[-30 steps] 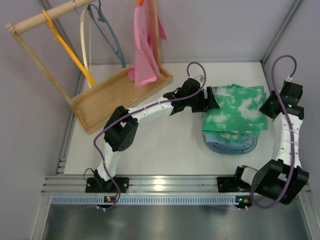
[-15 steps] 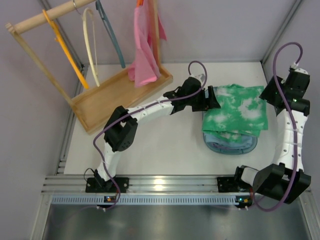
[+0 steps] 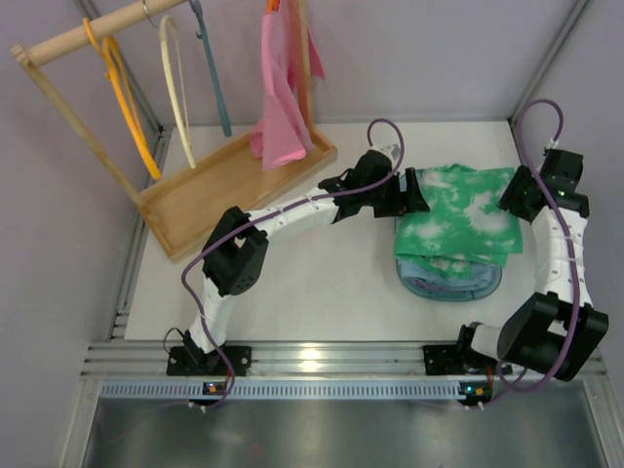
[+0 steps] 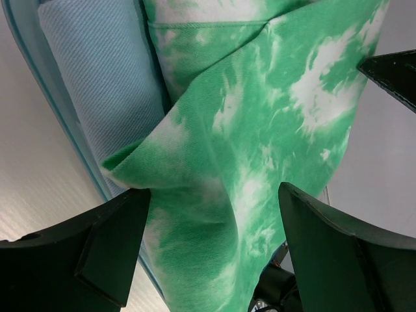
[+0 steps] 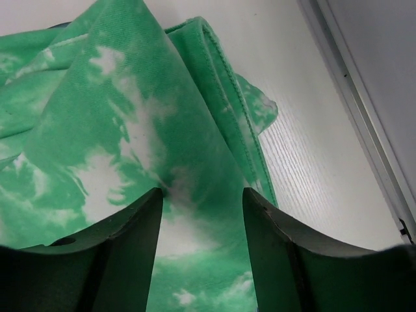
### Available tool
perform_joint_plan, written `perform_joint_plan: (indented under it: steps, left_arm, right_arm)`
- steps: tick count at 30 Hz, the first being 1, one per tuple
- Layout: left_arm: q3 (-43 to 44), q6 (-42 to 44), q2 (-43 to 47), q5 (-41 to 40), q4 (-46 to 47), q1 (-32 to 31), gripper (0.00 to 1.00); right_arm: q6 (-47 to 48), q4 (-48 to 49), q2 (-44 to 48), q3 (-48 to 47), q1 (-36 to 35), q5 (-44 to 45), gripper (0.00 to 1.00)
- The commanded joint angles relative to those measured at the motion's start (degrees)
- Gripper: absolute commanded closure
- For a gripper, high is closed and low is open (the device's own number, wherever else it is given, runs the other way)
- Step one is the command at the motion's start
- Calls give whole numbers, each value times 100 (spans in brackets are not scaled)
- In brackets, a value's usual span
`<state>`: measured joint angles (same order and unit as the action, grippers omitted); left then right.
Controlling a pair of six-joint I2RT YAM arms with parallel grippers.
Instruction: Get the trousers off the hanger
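— Position first: where do the trousers (image 3: pixel 458 219) lie relative to the two arms?
— Flat on the right half of the table (image 3: pixel 312 292), draped over a folded light-blue cloth (image 3: pixel 450 276), squarely between the grippers. The left gripper (image 4: pixel 211 195) sits at the bundle's left edge and the right gripper (image 5: pixel 201 195) at its right edge, so the cloth stretches crosswise from one to the other.
— And the hanger?
— The hanger (image 3: pixel 214 78) hangs bare on the wooden rail (image 3: pixel 88 34) at the far left, well apart from the trousers. The garment is already off it.
— How do the jaws stand?
— The left one gapes wide, with a raised green fold under the gap and neither finger seen pressing it. The right one stands about half apart. A stitched ridge of the cloth runs up between its fingers, and it does not look pinched.
— Which arm is nearer?
— Neither by much, since each is at its own edge. The left arm is nearer the rack, though nothing there seems to need it.
— So the next move?
— Probably each gripper closes on the green cloth at its own edge, the right one first and the left one after, both staying over the stack.
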<state>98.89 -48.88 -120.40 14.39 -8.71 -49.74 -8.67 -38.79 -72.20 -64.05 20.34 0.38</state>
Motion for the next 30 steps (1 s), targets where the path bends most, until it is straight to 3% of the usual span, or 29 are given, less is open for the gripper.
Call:
perform_joint_plan:
  steps: [1, 6, 11, 14, 15, 16, 30]
  left_arm:
    - [166, 89, 298, 63, 62, 52, 14]
    - [201, 89, 263, 160, 71, 96, 14]
    - [209, 107, 245, 222, 71, 166, 14]
    - [236, 107, 245, 266, 71, 201, 14]
    - [253, 124, 236, 283, 71, 218, 14]
    - [253, 133, 245, 301, 71, 227, 14]
    - [569, 204, 70, 90, -228, 236, 14]
  right_arm:
    - [93, 363, -4, -81, -65, 32, 47]
    - [93, 416, -127, -81, -65, 6, 60]
    - [102, 442, -215, -116, -65, -205, 58]
    - [111, 433, -250, -204, -65, -232, 81]
    - [111, 372, -268, -265, -65, -258, 96]
    - [102, 285, -268, -353, -65, -275, 100]
    - [-83, -59, 154, -1918, -65, -73, 100]
